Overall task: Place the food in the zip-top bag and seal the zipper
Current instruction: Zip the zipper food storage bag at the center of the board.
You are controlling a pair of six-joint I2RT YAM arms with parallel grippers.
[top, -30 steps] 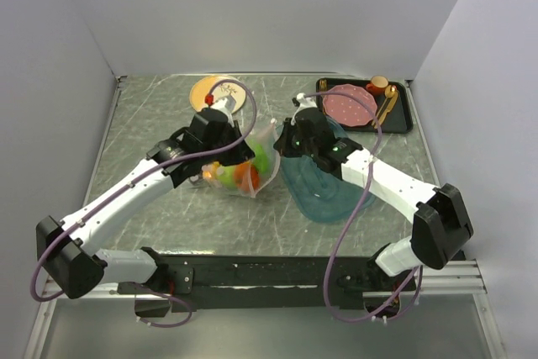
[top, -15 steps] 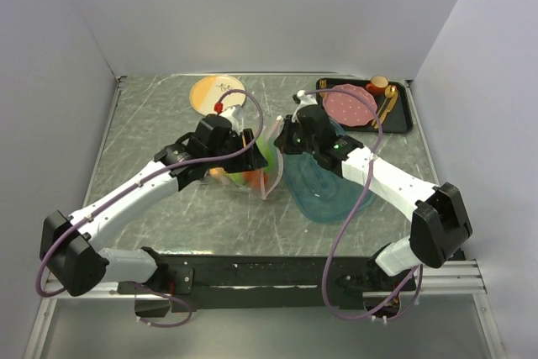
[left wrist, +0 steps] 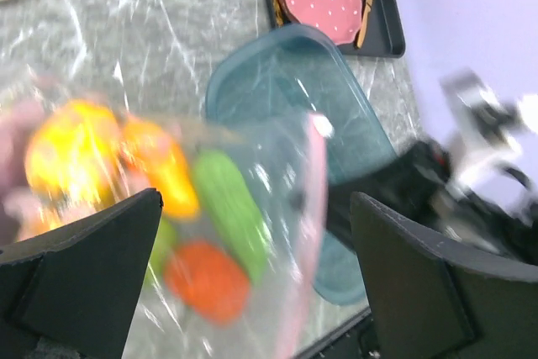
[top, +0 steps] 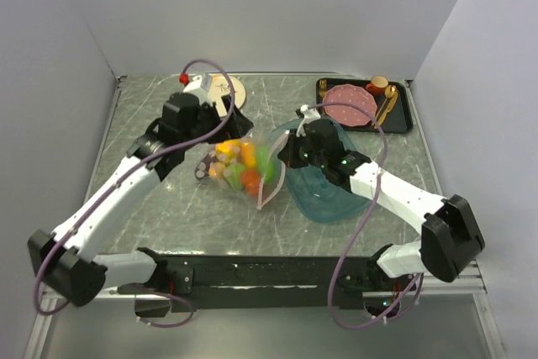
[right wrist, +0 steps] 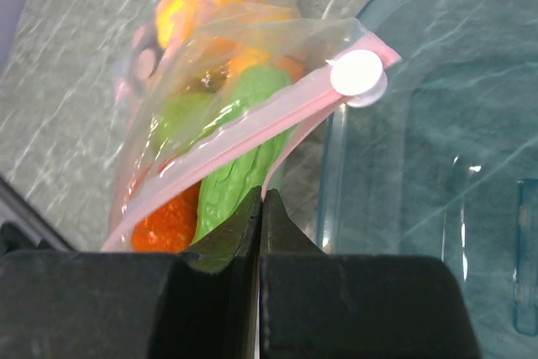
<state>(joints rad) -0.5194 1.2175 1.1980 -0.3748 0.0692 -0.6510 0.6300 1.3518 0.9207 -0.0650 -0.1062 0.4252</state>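
Observation:
The zip-top bag (top: 229, 172) lies on the table, and the food shows through it: a green cucumber (right wrist: 235, 182), an orange piece (right wrist: 166, 226) and yellow pieces (left wrist: 71, 153). Its pink zipper (right wrist: 252, 124) is parted along the mouth and has a white slider (right wrist: 357, 73) at one end. My right gripper (right wrist: 261, 201) is shut on one lip of that pink strip, at the bag's right edge (top: 282, 151). My left gripper (top: 224, 127) hangs open above and behind the bag. Nothing sits between its fingers (left wrist: 84, 283), and the view through them is blurred.
A teal oval tray (top: 329, 195) lies right of the bag, under my right arm. A black tray (top: 405, 117) with a pink plate (top: 351, 104) and brown items sits at the back right. A cream plate (top: 229, 87) is partly hidden behind my left arm. Walls close three sides.
My left gripper has opened and pulled up and back to the left, away from the bag. The bag with the food has settled lower on the table. My right gripper keeps its hold.

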